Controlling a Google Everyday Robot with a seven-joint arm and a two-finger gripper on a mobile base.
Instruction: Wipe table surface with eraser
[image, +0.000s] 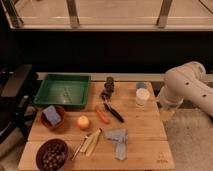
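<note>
A small dark block (109, 84), possibly the eraser, stands at the back middle of the wooden table (145, 131). A blue block (51, 115) lies in a brown bowl (53, 121) at the left. The white arm (187, 87) comes in from the right. Its gripper (167, 113) hangs down at the table's right edge, to the right of a glass with a white filling (142, 97), far from both blocks. The gripper holds nothing that I can see.
A green tray (63, 91) sits at the back left. An orange ball (83, 122), a carrot (102, 116), a black-handled tool (113, 110), bananas, a grey cloth (118, 140) and a bowl of nuts (52, 154) lie across the table. A dark chair (15, 95) stands at the left.
</note>
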